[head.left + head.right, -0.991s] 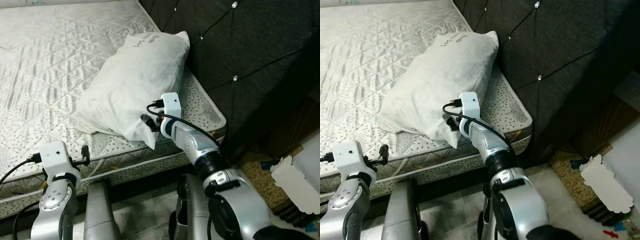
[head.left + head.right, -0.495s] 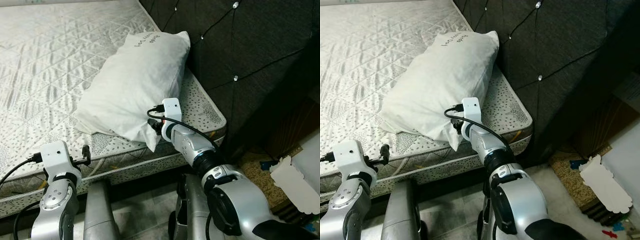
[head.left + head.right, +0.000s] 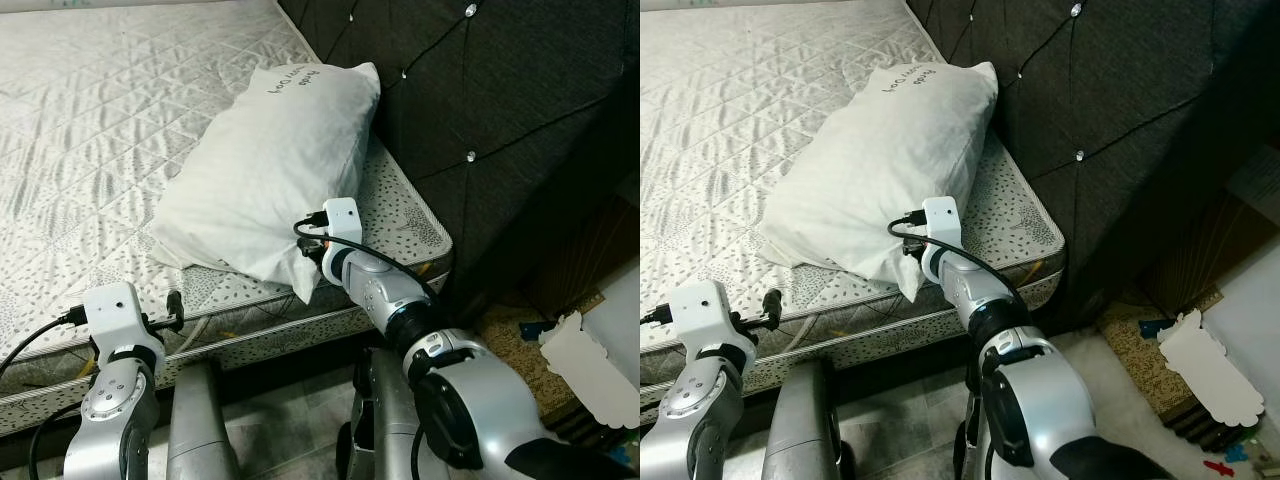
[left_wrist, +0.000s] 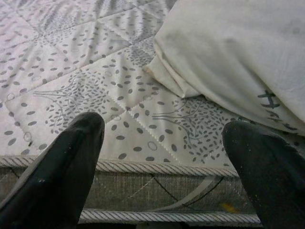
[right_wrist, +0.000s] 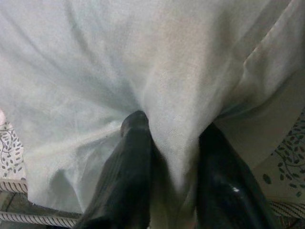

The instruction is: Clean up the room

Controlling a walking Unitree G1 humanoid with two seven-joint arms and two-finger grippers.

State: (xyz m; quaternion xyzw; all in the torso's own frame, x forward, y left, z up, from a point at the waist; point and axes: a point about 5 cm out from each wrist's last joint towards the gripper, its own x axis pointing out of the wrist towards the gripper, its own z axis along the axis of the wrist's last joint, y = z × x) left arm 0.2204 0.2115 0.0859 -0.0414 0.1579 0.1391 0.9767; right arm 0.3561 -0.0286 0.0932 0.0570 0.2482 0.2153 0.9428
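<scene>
Right wrist view: right gripper (image 5: 174, 157) jaws pinch the white pillow (image 3: 265, 170) — its handwriting unreadable — left gripper (image 4: 164, 157) jaws wide.

White pillow (image 3: 880, 160) on mattress (image 3: 720, 120) (rt corner)

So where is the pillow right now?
The pillow lies on the mattress at its right side, against the dark headboard, its near corner pinched by the right gripper.
</scene>
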